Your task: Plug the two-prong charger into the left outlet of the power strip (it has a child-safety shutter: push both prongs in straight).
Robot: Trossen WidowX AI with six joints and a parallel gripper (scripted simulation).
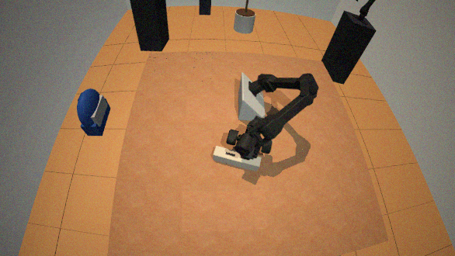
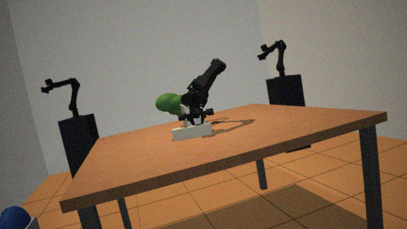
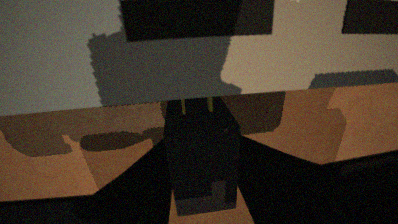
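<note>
The white power strip lies on the table. In the wrist view it fills the top, with one dark outlet near the centre and another at the right edge. My gripper is shut on the black charger, low at the strip. The charger's two thin brass prongs point toward the strip, below the central outlet in the wrist view. Their tips end around the strip's edge line; contact cannot be told. The arm hides the charger in the top view.
A pale slanted panel stands on the table behind the strip, close to the arm. Black pedestals stand beyond the table. A blue object is off the table's side.
</note>
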